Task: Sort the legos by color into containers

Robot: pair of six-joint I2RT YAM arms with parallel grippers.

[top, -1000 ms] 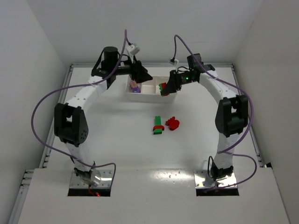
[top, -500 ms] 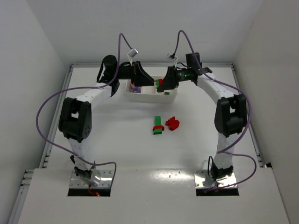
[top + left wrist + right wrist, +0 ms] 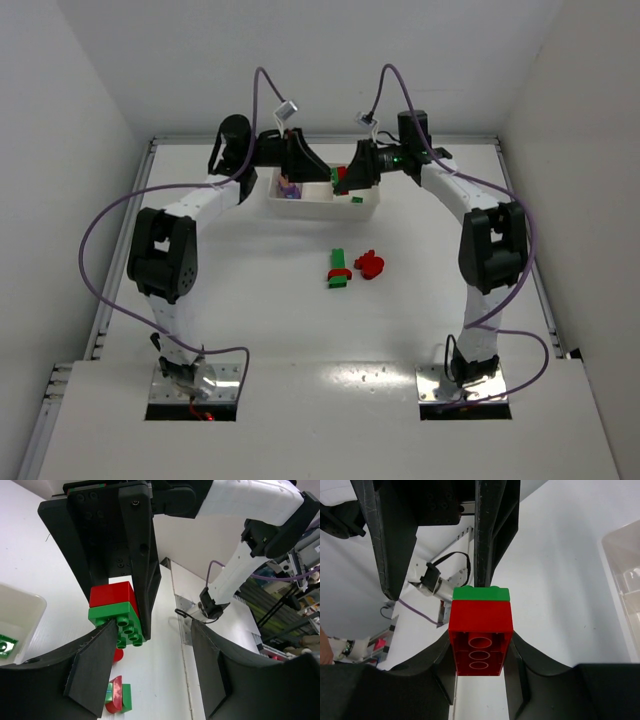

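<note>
Jaws of right gripper (image 3: 481,647) clamp lego stack (image 3: 481,622) lengthwise, green end outward.

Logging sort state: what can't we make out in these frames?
Top view: tray middle compartment, partly hidden by left gripper and right gripper.
Wrist views: tray cut off by frame edges.
Top view: loose green lego and red lego across it, too small to tell if joined.
</note>
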